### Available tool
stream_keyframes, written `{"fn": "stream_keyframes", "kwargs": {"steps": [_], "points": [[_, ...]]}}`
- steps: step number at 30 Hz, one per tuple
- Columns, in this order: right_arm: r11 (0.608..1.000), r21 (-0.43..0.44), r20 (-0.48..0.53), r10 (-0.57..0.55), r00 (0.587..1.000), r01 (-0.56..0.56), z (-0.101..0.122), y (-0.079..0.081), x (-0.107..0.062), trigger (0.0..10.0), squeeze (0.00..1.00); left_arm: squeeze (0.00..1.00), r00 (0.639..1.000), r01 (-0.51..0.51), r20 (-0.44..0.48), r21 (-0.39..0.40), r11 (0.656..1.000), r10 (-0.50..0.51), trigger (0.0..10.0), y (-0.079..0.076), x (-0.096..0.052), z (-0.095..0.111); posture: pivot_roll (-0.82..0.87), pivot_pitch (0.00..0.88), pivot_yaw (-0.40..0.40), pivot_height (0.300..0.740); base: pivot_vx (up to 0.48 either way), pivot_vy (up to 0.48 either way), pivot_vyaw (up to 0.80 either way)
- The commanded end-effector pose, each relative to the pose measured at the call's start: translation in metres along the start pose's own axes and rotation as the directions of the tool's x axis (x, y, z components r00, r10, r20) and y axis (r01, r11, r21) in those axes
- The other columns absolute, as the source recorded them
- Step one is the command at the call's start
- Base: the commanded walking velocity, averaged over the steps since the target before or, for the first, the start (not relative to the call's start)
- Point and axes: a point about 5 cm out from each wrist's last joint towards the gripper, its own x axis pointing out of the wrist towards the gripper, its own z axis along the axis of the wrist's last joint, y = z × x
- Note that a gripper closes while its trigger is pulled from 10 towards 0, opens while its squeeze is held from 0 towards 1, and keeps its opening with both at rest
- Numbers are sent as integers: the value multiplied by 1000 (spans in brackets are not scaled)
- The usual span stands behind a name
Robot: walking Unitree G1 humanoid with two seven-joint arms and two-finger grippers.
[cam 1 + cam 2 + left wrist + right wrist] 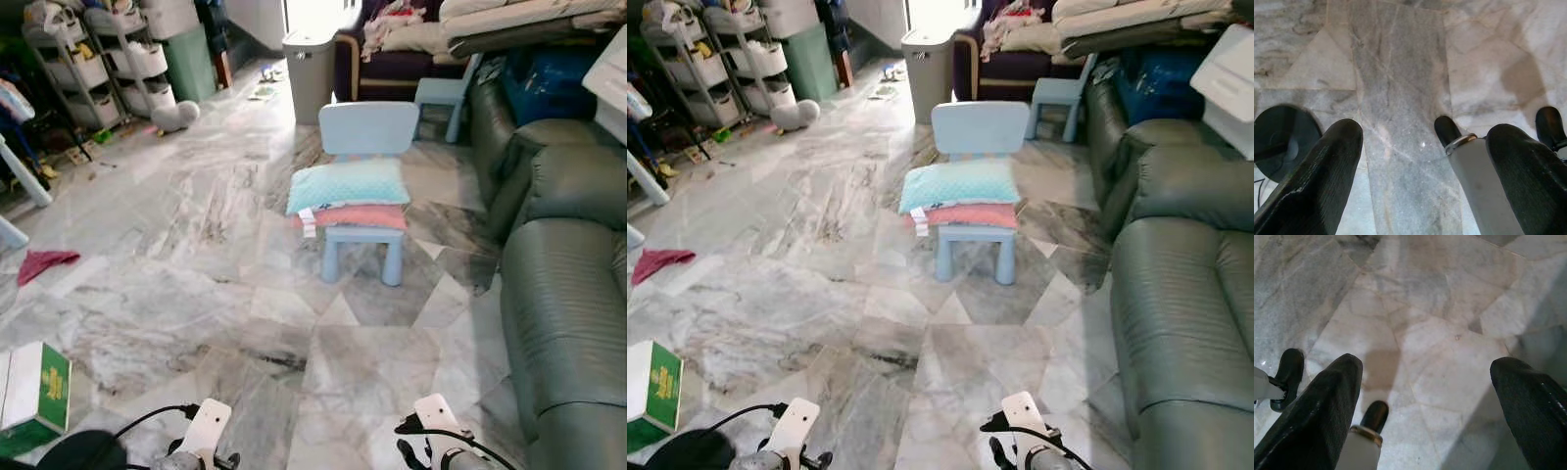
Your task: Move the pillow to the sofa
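My arms are cut off by the bottom edge in the head views. Green sofa [563,294] runs off the right edge. Pink cushion [358,216] mostly hidden under the teal pillow [350,184]. Green-white box [34,392] cropped at left edge. Shelf [93,59] contents too small to tell.

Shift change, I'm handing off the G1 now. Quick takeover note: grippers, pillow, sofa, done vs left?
Left gripper: open, empty, hanging low over the marble floor.
Right gripper: open, empty, also low over the floor.
Light teal quilted pillow: on top of a pink cushion on the small pale blue plastic chair, ahead of the robot.
Dark green leather sofa: along the robot's right, beside the chair.
Done: nothing yet; pillow untouched.
Left: walk to the chair, grasp the pillow, set it on the sofa.
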Motion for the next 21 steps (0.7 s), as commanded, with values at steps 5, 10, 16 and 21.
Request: {"fn": "stream_keyframes", "kwargs": {"steps": [5,10,16,21], "points": [[1000,-7,9,9,1000,-9,3,2,1,10000,0,0,1000,-5,-2,-4,1000,5,10000,4,-1,0,-140,0,64,740,403,0,0],[1000,-4,3,8,1000,-8,1,2,0,10000,0,0,1000,0,-2,-5,1000,0,10000,3,-1,-1,-140,0,64,740,399,0,0],[1000,-2,-9,9,1000,-9,-3,4,0,10000,0,0,1000,2,-5,-3,1000,-2,10000,3,-1,-1,-141,0,64,740,398,0,0],[1000,-4,-20,6,1000,-6,-6,4,-1,10000,0,0,1000,-2,-6,0,1000,2,10000,3,-1,-2,-142,0,63,740,378,0,0]]}}
